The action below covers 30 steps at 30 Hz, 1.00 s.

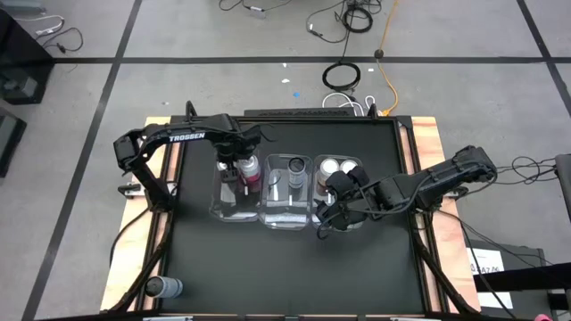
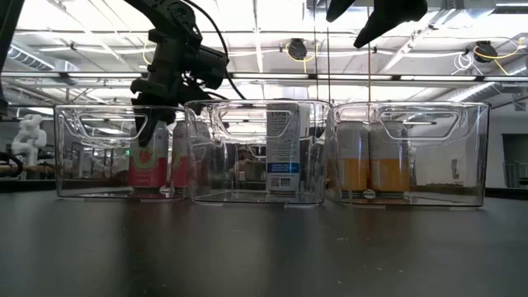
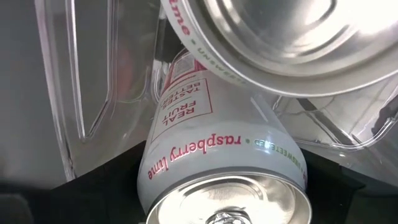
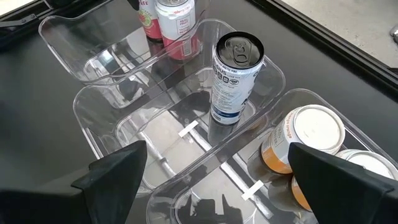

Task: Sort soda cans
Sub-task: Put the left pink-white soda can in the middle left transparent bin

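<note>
Two pink-red cans under left tool (fingers apart).

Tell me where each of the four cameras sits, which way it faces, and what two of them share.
High: overhead, straight down on the table; both arms show.
Low: table height, level through three clear bins; left gripper dips in.
Left wrist: above a bin, facing pink-red cans.
Right wrist: above the bins; open right gripper shows.
Shared: right wrist and low both see the grey can and orange cans.
</note>
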Motion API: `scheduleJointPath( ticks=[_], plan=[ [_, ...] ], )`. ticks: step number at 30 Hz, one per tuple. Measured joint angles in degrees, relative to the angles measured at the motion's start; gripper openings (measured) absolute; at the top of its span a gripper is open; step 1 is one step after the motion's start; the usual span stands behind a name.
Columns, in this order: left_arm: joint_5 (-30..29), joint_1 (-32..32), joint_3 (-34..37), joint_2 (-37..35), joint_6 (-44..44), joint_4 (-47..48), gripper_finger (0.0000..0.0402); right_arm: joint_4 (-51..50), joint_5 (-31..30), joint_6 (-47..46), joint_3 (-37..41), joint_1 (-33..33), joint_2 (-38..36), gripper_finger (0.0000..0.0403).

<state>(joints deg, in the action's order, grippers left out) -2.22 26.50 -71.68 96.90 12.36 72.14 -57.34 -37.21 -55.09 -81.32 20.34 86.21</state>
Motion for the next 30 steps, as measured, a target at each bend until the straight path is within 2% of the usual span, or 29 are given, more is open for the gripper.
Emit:
scheduleJointPath(
  ticks=[9,13,19,30],
  plan=[
    [-1.2,0.0,0.0,0.0,0.1,-1.3,0.0328,0.1,0.0,0.0,0.0,0.0,0.0,0.0384],
    [-3.1,0.2,0.1,0.3,0.0,-2.2,0.0356,0.1,0.2,0.0,0.0,0.0,0.0,0.0384],
    [-2.8,0.1,0.2,0.3,0.0,-1.9,0.0395,0.1,1.5,0.0,0.0,0.0,0.0,0.0384],
    [-2.1,0.1,-2.7,-0.5,-4.0,4.8,0.0398,0.1,1.5,0.8,0.0,0.0,0.0,0.0384]
  ],
)
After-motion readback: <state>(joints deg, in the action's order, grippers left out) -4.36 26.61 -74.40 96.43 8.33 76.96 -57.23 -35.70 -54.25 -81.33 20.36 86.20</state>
